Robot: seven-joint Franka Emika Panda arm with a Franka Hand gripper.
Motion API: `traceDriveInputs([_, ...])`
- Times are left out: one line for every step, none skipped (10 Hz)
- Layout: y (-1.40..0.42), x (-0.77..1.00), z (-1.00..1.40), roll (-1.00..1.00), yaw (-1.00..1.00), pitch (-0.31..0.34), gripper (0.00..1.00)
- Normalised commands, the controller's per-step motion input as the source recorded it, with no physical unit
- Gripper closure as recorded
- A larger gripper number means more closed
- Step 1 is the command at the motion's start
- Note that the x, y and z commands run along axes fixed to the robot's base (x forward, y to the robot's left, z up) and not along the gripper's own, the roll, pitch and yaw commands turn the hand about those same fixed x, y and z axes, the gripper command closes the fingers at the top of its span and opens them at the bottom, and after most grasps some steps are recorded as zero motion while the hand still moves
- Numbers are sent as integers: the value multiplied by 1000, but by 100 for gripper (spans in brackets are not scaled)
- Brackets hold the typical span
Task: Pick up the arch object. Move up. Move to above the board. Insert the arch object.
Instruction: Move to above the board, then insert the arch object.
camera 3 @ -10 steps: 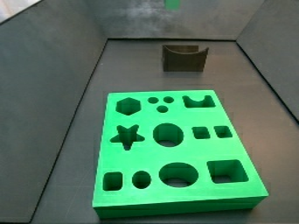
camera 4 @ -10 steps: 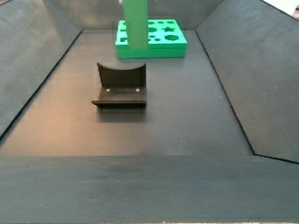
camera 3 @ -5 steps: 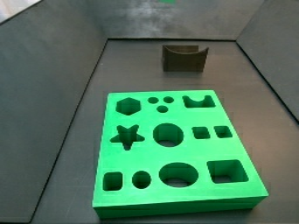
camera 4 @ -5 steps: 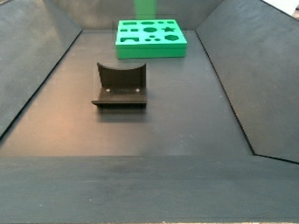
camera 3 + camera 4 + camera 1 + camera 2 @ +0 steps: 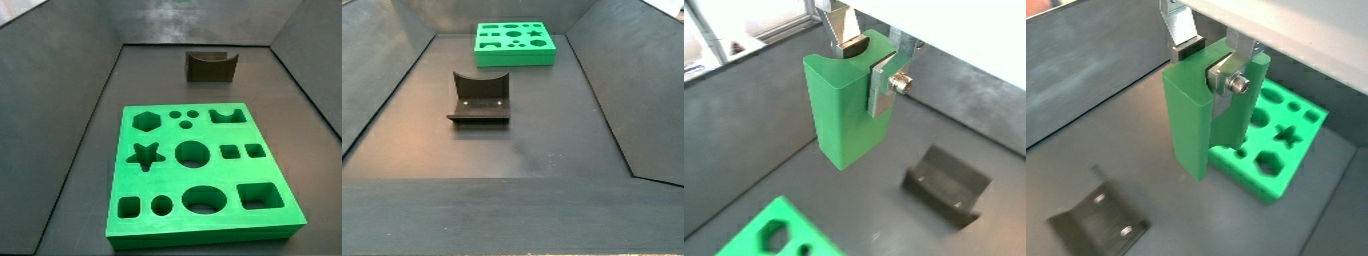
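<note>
Both wrist views show you the gripper (image 5: 863,62) high above the counter (image 5: 764,130), its jaws pinching the arch object (image 5: 847,110) at that block's upper end. One silver finger (image 5: 842,25) lies against one face of the block; the opposite finger (image 5: 1229,78), with its screw head, presses the facing side. The arch object (image 5: 1203,120) hangs upright as a slim light-green slab, its lower end clear of the dark floor (image 5: 1106,130).

Taking the arch object as your landmark: in a wrist view the fixture (image 5: 955,184) stands on the floor below and to one side of it, well apart from it. A corner of the board (image 5: 767,235) shows below the block there, not touching it. In a wrist view the board (image 5: 1280,130) lies behind the block and partly hidden by it, star and round cut-outs showing; the fixture (image 5: 1100,218) sits on the floor on the near side.

In both side views neither the gripper nor the arch object is in frame, save for a sliver of the block at the top edge of one. Otherwise you see only the board (image 5: 201,165) flat on the counter (image 5: 80,150), every cut-out unfilled, and the fixture (image 5: 211,65) beyond its notched end. In a side view the fixture (image 5: 478,97) stands nearer the camera than the board (image 5: 513,43).
</note>
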Motion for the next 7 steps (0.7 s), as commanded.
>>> traceDriveInputs([-1000,-343,282,-2,2,-3,100])
traceDriveInputs([-1000,-345,285,-4,2,0,100])
traceDriveInputs([-1000,-347,290,-3,3,7,100])
traceDriveInputs([-544,-183,178,-2,5,13,100])
traceDriveInputs([-344,-109,127,-1,7,21,100])
traceDriveInputs([6,311,-40,-14,-734,0,100])
traceDriveInputs([0,71,-89,0,-1000,0,100])
